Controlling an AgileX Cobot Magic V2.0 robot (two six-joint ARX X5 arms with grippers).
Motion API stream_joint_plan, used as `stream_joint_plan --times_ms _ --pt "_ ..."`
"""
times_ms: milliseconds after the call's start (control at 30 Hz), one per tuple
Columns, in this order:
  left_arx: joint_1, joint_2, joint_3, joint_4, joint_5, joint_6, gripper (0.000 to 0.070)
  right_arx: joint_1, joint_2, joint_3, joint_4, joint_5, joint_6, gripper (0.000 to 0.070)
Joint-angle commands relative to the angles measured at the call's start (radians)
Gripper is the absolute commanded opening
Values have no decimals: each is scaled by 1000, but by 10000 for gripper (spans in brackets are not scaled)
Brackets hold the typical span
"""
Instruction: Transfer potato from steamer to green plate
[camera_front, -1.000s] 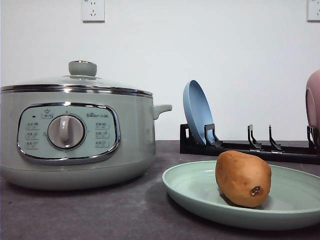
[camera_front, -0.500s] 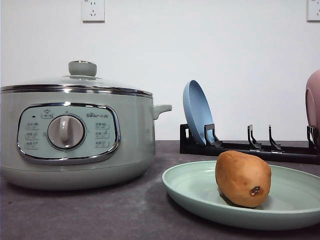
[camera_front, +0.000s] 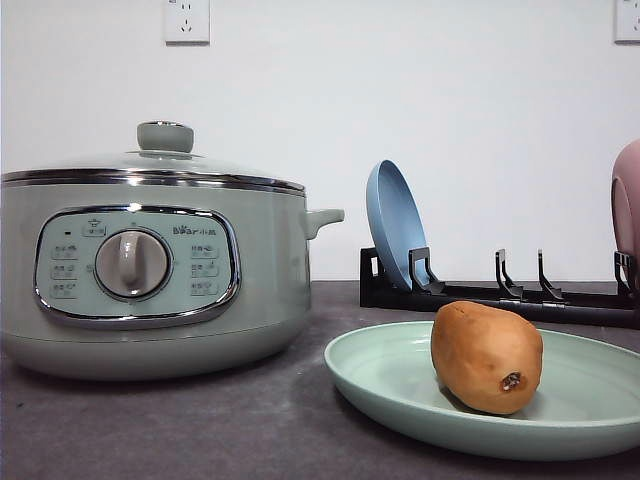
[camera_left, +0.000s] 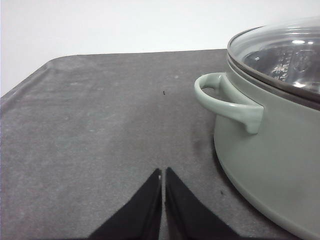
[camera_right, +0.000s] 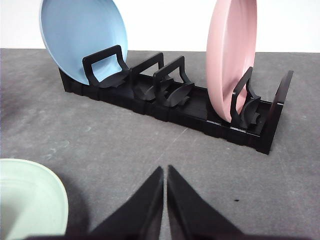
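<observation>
The orange-brown potato (camera_front: 487, 356) lies on the pale green plate (camera_front: 400, 385) at the front right of the table. The sage-green steamer (camera_front: 150, 260) stands at the left with its glass lid on, and its side handle (camera_left: 227, 100) appears in the left wrist view. My left gripper (camera_left: 163, 173) is shut and empty, low over bare table beside the steamer. My right gripper (camera_right: 165, 170) is shut and empty too, with the green plate's rim (camera_right: 30, 200) to one side of it.
A black dish rack (camera_right: 170, 102) at the back right holds an upright blue plate (camera_right: 82, 35) and an upright pink plate (camera_right: 231, 55). The same rack (camera_front: 500, 295) and blue plate (camera_front: 395, 225) stand behind the green plate in the front view. The table is dark grey.
</observation>
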Motion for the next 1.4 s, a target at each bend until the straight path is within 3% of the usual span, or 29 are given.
stream_joint_plan --times_ms 0,1367 --pt "2 -2 -20 -5 -3 -2 2 -2 -3 -5 3 -2 14 0" --pt "2 -2 -20 -5 -3 -2 2 -2 -3 -5 3 -2 13 0"
